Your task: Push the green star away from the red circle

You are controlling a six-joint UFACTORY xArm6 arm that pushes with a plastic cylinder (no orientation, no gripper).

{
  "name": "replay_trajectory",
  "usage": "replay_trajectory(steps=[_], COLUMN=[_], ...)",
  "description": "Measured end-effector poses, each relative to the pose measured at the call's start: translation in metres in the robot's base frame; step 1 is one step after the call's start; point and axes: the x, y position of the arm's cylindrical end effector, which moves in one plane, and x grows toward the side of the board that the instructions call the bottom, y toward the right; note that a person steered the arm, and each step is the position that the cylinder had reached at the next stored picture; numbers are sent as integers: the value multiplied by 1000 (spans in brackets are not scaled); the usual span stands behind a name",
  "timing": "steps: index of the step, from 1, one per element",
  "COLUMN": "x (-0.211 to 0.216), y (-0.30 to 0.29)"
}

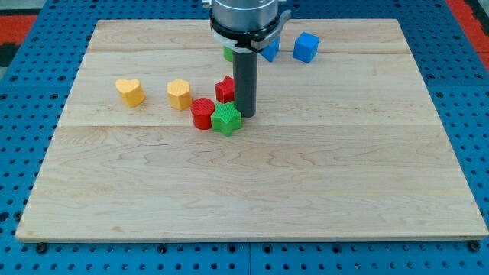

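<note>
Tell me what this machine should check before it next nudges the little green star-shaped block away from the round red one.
1. Tip located: my tip sits just to the view's right of, and slightly above, the green star-shaped block. Ok.
2. Star and red round block apart: they look touching. Not ok.
3. Push side: a push from here would drive the star toward the view's left, into the circle. Not ok.
4. Path toward the view's bottom: bare wooden board. Ok.
5. Neighbours: another red block stands just above; the yellow hexagonal block lies left. Shape of the partly hidden red one: a star.
</note>
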Motion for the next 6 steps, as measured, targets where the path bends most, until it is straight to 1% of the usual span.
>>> replay_trajectory(steps=[1,2,4,5,6], x=[20,76,61,34,49], y=[-42,-83,-21,-31,-110])
